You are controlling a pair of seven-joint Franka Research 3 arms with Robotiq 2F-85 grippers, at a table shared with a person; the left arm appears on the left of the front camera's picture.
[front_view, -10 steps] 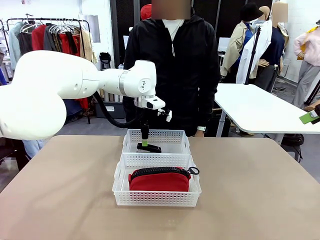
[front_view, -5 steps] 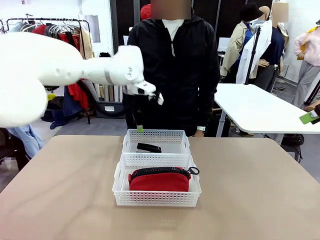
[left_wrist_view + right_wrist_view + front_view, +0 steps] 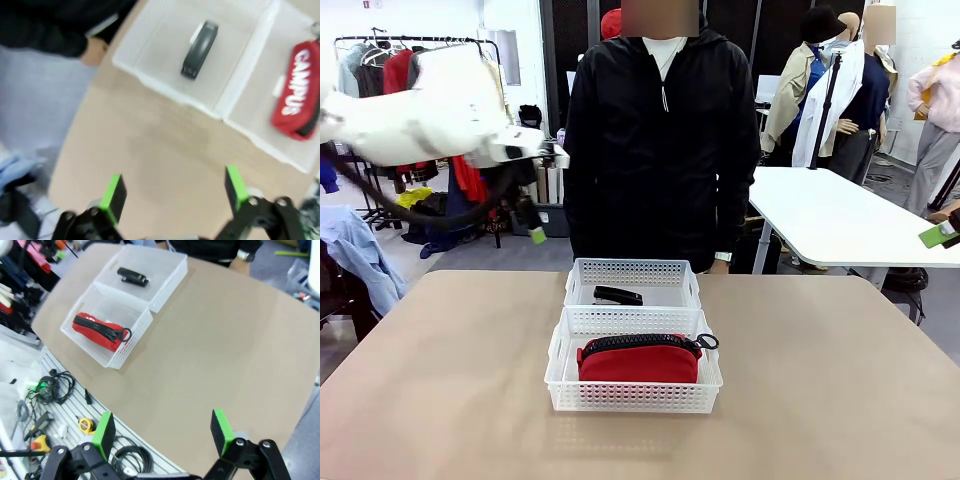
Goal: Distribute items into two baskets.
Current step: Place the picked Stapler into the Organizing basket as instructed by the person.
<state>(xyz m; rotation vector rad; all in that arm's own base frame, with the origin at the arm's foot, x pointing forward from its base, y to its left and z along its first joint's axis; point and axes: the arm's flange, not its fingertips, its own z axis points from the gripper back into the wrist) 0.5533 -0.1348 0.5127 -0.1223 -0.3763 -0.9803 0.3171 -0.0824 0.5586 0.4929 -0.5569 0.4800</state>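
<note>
Tan tabletop [image 3: 840, 380] fills the lower frame of the front view. Nearest, at lower centre, a white rectangular plastic basket with lattice sides [image 3: 634, 396] holds a red soft fabric pouch with a black zipper [image 3: 639, 359]. Touching it just behind, a matching white lattice basket [image 3: 633, 271] holds a small black stapler [image 3: 617, 295]. At upper left, blurred, the left gripper [image 3: 533, 228] hangs above the table's far left edge, jaws wide and empty in its wrist view. The right gripper [image 3: 162, 432] hovers high over the table, jaws also wide and empty. Each basket holds one item, so distribution looks complete; the next move likely calls only for parking the arms.
</note>
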